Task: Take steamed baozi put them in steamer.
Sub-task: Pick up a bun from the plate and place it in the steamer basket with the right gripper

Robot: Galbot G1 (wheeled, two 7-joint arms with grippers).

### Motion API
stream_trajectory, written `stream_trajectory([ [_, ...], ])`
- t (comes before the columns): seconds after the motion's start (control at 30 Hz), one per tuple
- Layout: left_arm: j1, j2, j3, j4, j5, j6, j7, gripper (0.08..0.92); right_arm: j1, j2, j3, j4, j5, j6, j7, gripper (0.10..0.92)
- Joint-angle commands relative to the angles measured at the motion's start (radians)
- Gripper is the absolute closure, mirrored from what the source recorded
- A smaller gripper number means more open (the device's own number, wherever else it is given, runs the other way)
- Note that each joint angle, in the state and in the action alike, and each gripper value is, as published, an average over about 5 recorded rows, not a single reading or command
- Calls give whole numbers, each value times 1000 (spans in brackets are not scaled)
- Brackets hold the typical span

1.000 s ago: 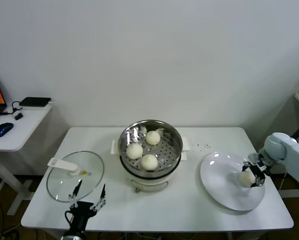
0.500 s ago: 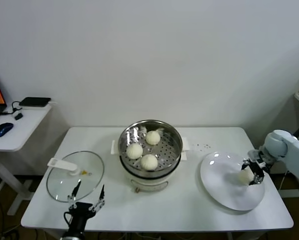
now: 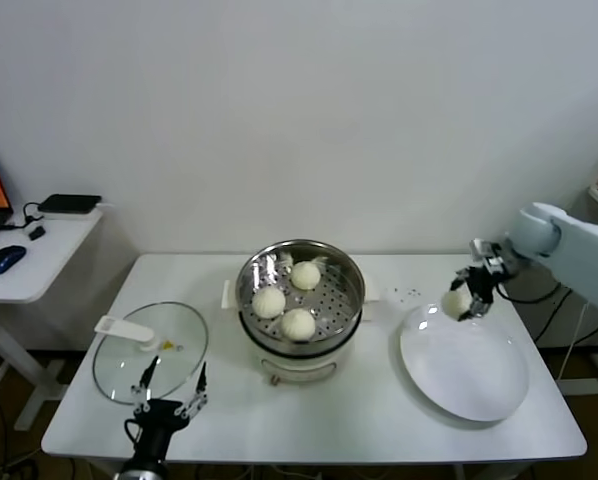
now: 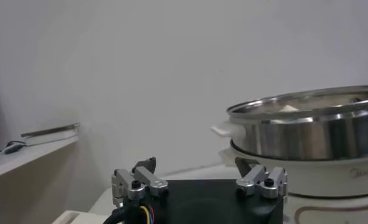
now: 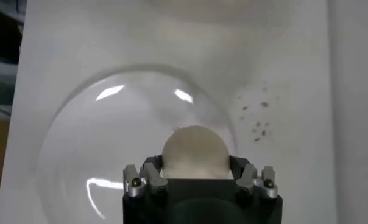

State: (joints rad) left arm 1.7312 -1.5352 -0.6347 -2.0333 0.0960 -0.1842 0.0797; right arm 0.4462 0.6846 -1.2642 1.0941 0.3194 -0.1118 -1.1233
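Note:
The steel steamer [image 3: 301,296] stands mid-table on its cream base and holds three cream-white baozi [image 3: 298,323] on its perforated tray. My right gripper [image 3: 464,298] is shut on the fourth baozi [image 3: 456,300] and holds it in the air above the far left rim of the white plate [image 3: 466,365], to the right of the steamer. In the right wrist view the baozi [image 5: 195,152] sits between the fingers [image 5: 150,170], with the bare plate [image 5: 99,152] below. My left gripper [image 3: 169,400] is open and idle at the table's front left; the steamer also shows in the left wrist view [image 4: 312,131].
The glass lid [image 3: 149,350] with a white handle lies on the table left of the steamer. A side desk [image 3: 34,250] with a mouse and a dark device stands at far left. A few dark specks [image 3: 411,293] mark the table behind the plate.
My right gripper has lifted the baozi off the plate and carried it up and to the left, toward the steamer. The left arm has barely moved.

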Motion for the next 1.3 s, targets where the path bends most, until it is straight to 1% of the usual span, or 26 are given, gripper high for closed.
stream_trajectory([
  [0.03, 8, 4, 6, -12, -4, -7, 1, 177, 434, 226, -381, 9, 384, -71, -5, 313],
  [0.17, 5, 4, 16, -11, -4, -6, 1, 177, 469, 304, -430, 22, 442, -75, -6, 313],
  [0.33, 1, 2, 24, -12, -3, -5, 1, 177, 452, 392, -422, 32, 484, -94, 6, 313],
  [0.67, 3, 9, 8, -13, -12, -6, 0, 177, 342, 520, -356, 3, 481, -126, 36, 311],
  [0.93, 16, 18, -4, -6, -25, -16, -1, 177, 242, 537, -319, 3, 433, -140, 56, 313],
  [1.3, 27, 24, -14, 2, -38, -27, -2, 177, 161, 511, -302, -6, 364, -144, 77, 304],
])
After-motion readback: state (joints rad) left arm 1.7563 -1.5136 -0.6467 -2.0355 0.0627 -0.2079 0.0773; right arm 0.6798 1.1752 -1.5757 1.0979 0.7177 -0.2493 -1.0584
